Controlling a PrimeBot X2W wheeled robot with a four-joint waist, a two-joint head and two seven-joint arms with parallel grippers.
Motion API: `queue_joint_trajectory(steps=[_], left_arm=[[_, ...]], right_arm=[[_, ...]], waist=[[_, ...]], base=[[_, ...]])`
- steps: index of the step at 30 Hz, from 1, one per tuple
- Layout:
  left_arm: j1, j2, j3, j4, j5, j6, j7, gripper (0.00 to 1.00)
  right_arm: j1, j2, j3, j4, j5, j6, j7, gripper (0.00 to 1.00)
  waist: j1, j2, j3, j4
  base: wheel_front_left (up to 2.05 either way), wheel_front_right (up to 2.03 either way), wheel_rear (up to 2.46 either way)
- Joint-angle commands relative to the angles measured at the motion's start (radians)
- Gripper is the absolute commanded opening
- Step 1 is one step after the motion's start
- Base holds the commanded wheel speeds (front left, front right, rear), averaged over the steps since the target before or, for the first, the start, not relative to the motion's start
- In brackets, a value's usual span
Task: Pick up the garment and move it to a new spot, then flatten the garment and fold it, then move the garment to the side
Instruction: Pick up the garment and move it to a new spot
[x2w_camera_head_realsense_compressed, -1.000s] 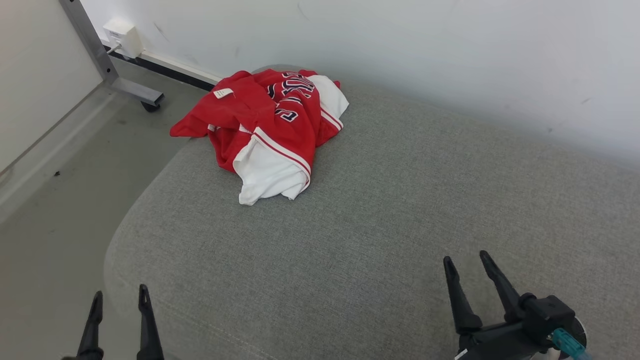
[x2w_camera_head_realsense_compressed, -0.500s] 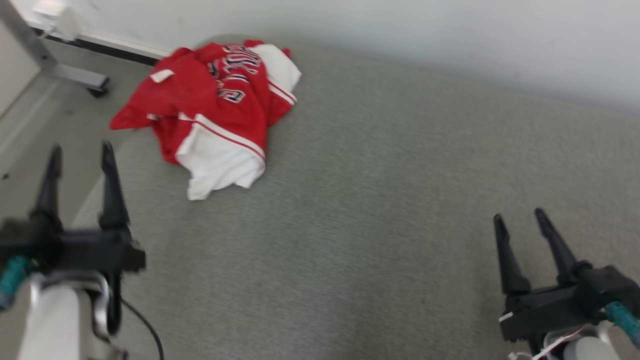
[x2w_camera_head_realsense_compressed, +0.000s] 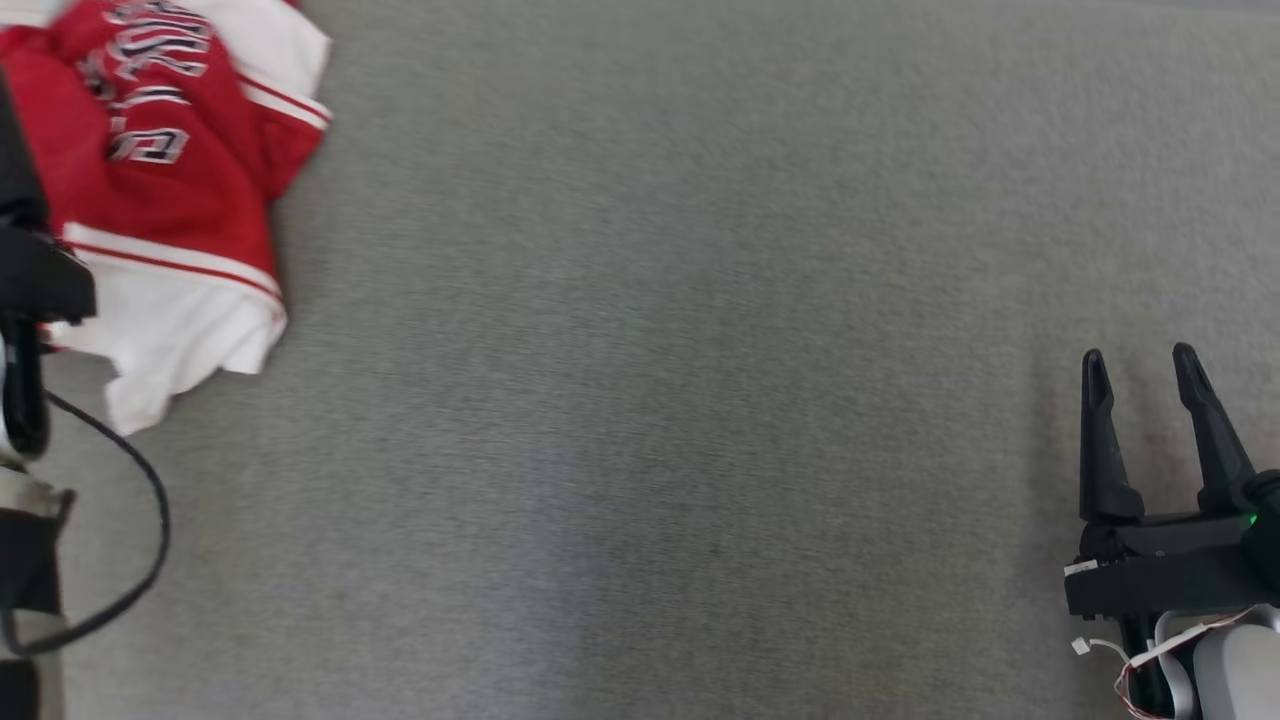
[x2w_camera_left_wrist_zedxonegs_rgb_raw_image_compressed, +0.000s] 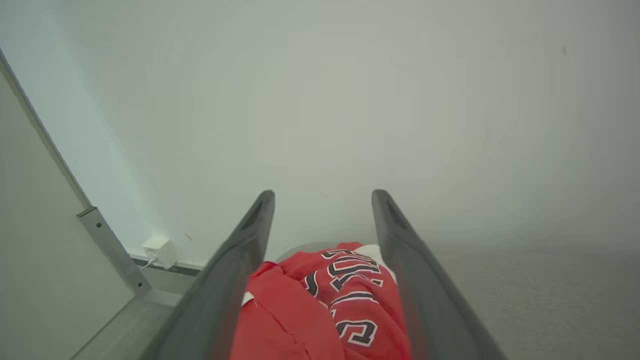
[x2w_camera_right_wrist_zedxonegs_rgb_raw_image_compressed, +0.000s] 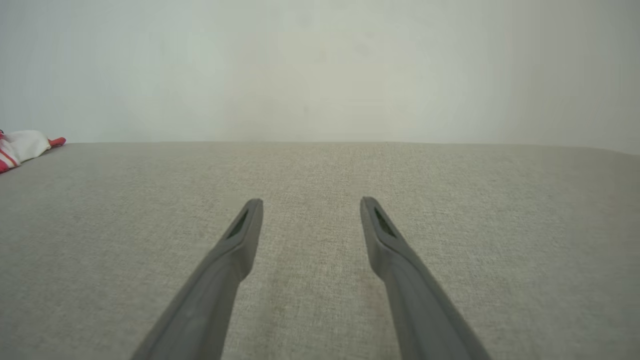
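Garment (x2w_camera_head_realsense_compressed: 170, 190) lies crumpled at the far left corner of the cushion (x2w_camera_head_realsense_compressed: 650, 400), not lifted; left gripper (x2w_camera_left_wrist_zedxonegs_rgb_raw_image_compressed: 322, 200) poised over it, jaws apart, nothing held; right gripper (x2w_camera_head_realsense_compressed: 1138, 358) near the right edge, jaws apart, empty; pick-up, flatten, fold and side move all pending.

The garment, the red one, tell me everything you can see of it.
The garment is a red jersey-like top with white panels edged by thin red-and-white stripes and dark, white-outlined lettering across the red. The cloth looks thin and soft. It lies crumpled in a heap on the grey cushion, at the head view's upper left. In the left wrist view it shows between the open fingers of the left gripper; contact cannot be told.
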Motion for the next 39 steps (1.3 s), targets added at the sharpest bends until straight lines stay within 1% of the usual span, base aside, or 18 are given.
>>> queue_joint_trajectory(steps=[1, 2, 5, 7, 9, 12, 17, 20, 21, 22, 24, 29, 33, 35, 36, 39], left_arm=[[-0.025, 0.018, 0.005, 0.024, -0.004, 0.001, 0.016, 1.0], [-0.046, 0.038, -0.002, 0.071, -0.005, -0.002, 0.05, 1.0], [-0.072, 0.071, -0.005, 0.146, -0.007, -0.004, 0.096, 1.0], [-0.08, 0.075, -0.001, 0.191, -0.013, 0.008, 0.129, 1.0], [-0.079, 0.091, 0.001, 0.235, -0.009, 0.022, 0.169, 1.0], [-0.067, 0.101, 0.003, 0.293, -0.011, 0.041, 0.232, 1.0], [-0.052, 0.108, -0.002, 0.377, -0.027, 0.039, 0.32, 1.0], [-0.053, 0.109, -0.005, 0.398, -0.028, 0.042, 0.338, 1.0], [-0.055, 0.112, -0.009, 0.403, -0.025, 0.043, 0.337, 0.46], [-0.058, 0.113, -0.011, 0.402, -0.021, 0.046, 0.322, 0.0], [-0.066, 0.114, -0.015, 0.397, -0.018, 0.05, 0.298, 0.0], [-0.092, 0.127, -0.021, 0.343, -0.002, 0.068, 0.191, 0.0], [-0.128, 0.147, -0.032, 0.291, 0.015, 0.066, 0.101, 0.0], [-0.15, 0.153, -0.039, 0.259, 0.017, 0.057, 0.063, 0.0], [-0.164, 0.162, -0.051, 0.239, 0.026, 0.053, 0.051, 0.0], [-0.218, 0.159, -0.081, 0.172, 0.036, 0.04, 0.04, 0.0]], right_arm=[[-0.013, 0.004, 0.0, -0.003, 0.007, -0.002, -0.004, 1.0], [-0.025, 0.004, 0.002, 0.002, 0.009, -0.002, -0.007, 1.0], [-0.033, 0.008, 0.007, 0.01, 0.014, -0.002, -0.01, 1.0], [-0.039, 0.013, 0.005, 0.012, 0.012, -0.002, -0.01, 1.0], [-0.043, 0.014, 0.006, 0.015, 0.012, -0.002, -0.01, 1.0], [-0.044, 0.017, 0.007, 0.018, 0.015, -0.002, -0.01, 1.0], [-0.054, 0.02, 0.01, 0.013, 0.017, -0.002, -0.011, 1.0], [-0.053, 0.021, 0.01, 0.012, 0.017, -0.002, -0.011, 1.0], [-0.051, 0.025, 0.011, 0.011, 0.015, -0.002, -0.01, 1.0], [-0.05, 0.027, 0.011, 0.012, 0.013, -0.002, -0.009, 1.0], [-0.047, 0.023, 0.008, 0.018, 0.017, -0.002, -0.009, 1.0], [-0.03, 0.034, 0.009, 0.026, 0.018, -0.002, -0.009, 1.0], [-0.017, 0.048, 0.018, 0.037, 0.021, -0.002, -0.009, 1.0], [-0.011, 0.057, 0.021, 0.046, 0.023, -0.002, -0.009, 1.0], [-0.011, 0.062, 0.021, 0.051, 0.024, -0.002, -0.009, 1.0], [0.0, 0.078, 0.025, 0.063, 0.027, -0.002, -0.009, 1.0]], waist=[[-0.0003, -0.0002, 0.121, -0.122], [-0.0003, -0.0002, 0.131, -0.134], [-0.0003, -0.0002, 0.138, -0.147], [-0.0003, -0.0002, 0.138, -0.152], [-0.0003, -0.0002, 0.138, -0.157], [-0.0003, -0.0002, 0.136, -0.164], [-0.0003, -0.0002, 0.134, -0.174], [-0.0003, -0.0002, 0.131, -0.176], [-0.0003, -0.0002, 0.129, -0.177], [-0.0003, -0.0002, 0.125, -0.178], [-0.0003, -0.0002, 0.116, -0.176], [-0.0003, -0.0002, 0.068, -0.166], [-0.0003, -0.0002, 0.016, -0.156], [-0.0003, -0.0002, -0.014, -0.153], [-0.0003, -0.0002, -0.029, -0.153], [-0.0003, -0.0002, -0.073, -0.159]], base=[[0.0, 0.0, 0.0], [0.0, 0.0, 0.0], [0.0, 0.0, 0.0], [0.0, 0.0, 0.0], [0.0, 0.0, 0.0], [0.0, 0.0, 0.0], [0.0, 0.0, 0.0], [0.0, 0.0, 0.0], [0.0, 0.0, 0.0], [0.0, 0.0, 0.0], [0.0, 0.0, 0.0], [0.0, 0.0, 0.0], [0.0, 0.0, 0.0], [0.0, 0.0, 0.0], [0.0, 0.0, 0.0], [0.0, 0.0, 0.0]])
